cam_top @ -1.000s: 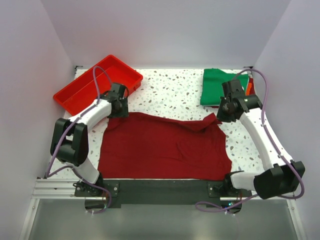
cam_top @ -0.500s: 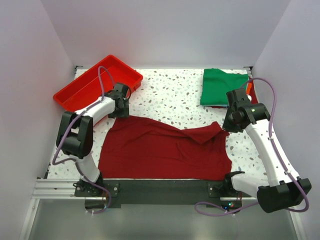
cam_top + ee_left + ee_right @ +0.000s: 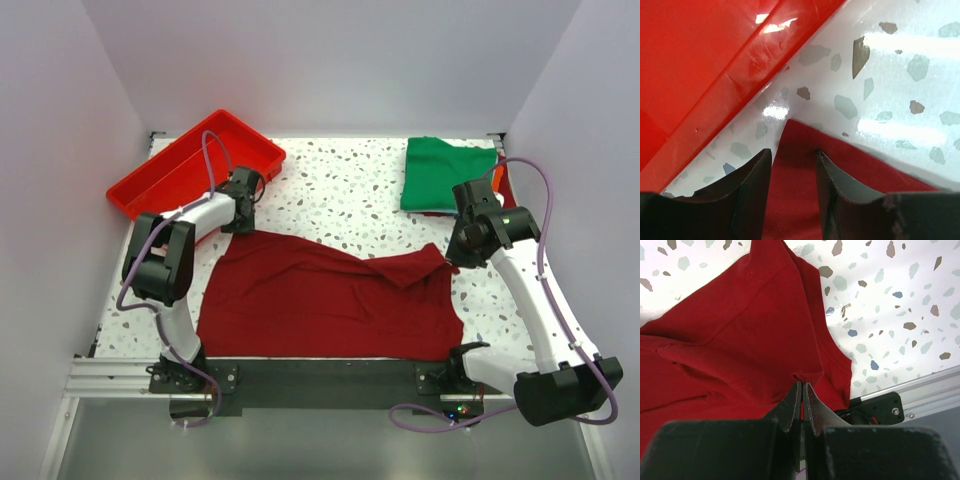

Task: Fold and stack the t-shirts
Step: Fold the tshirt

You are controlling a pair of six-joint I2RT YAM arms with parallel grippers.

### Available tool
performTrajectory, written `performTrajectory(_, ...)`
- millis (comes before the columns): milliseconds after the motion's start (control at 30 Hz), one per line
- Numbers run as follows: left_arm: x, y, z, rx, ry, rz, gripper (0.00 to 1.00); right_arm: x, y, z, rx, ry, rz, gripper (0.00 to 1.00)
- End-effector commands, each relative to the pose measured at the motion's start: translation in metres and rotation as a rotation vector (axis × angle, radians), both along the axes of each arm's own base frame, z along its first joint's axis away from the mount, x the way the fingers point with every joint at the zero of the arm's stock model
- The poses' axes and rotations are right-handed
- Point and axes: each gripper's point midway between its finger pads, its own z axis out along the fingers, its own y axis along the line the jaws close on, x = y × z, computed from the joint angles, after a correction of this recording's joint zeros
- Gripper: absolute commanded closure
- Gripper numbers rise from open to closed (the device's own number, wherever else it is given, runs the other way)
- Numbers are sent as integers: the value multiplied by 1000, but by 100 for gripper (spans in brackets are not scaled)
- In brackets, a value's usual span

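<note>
A dark red t-shirt (image 3: 330, 295) lies spread on the speckled table, its far right corner lifted and folded inward. My right gripper (image 3: 450, 252) is shut on that corner; the right wrist view shows the jaws (image 3: 803, 385) pinching a fold of the dark red cloth (image 3: 730, 340). My left gripper (image 3: 236, 222) is at the shirt's far left corner. In the left wrist view it (image 3: 792, 160) is open, its fingers (image 3: 752, 180) on either side of the cloth corner (image 3: 795, 145) lying on the table. A folded green t-shirt (image 3: 445, 172) lies far right on orange and red edges (image 3: 498, 178).
A red plastic tray (image 3: 195, 167) stands at the far left, just beyond my left gripper; its wall (image 3: 700, 75) fills the upper left of the left wrist view. A black rail (image 3: 330, 380) runs along the near table edge, also in the right wrist view (image 3: 875, 407). Walls enclose three sides.
My right gripper has carried the shirt's far right corner a little nearer and to the right, folding it inward. My left arm's elbow has swung up; its gripper stays at the far left corner.
</note>
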Motion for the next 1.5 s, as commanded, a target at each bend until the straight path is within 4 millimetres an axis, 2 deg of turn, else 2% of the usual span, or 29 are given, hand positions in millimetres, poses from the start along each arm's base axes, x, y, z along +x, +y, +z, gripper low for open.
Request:
performTrajectory(0, 24, 3, 13, 13, -93, 12, 56, -5, -7, 1, -23, -3, -29, 100)
performTrajectory(367, 22, 3, -2, 17, -83, -1, 60, -5, -1, -2, 10, -1, -33, 100)
performTrajectory(667, 15, 4, -14, 18, -53, -2, 71, -4, 1, 0, 20, -9, -33, 100)
performTrajectory(733, 11, 5, -19, 18, -42, -2, 76, -4, 0, 0, 20, -8, -36, 100)
performTrajectory(867, 5, 5, -26, 17, -23, -8, 94, -4, 1, -1, 25, -10, -36, 100)
performTrajectory(933, 3, 5, -26, 14, -19, -15, 99, -3, 2, 0, 27, -12, -37, 100)
performTrajectory(1100, 11, -3, -10, -19, -52, -35, 100, 4, 5, 3, 41, -30, -34, 100)
performTrajectory(1267, 19, -14, 22, -83, -125, -59, 100, 17, 10, 6, 56, -46, -26, 100)
performTrajectory(1467, 24, -20, 57, -126, -190, -62, 100, 43, 15, 14, 57, -85, -11, 100)
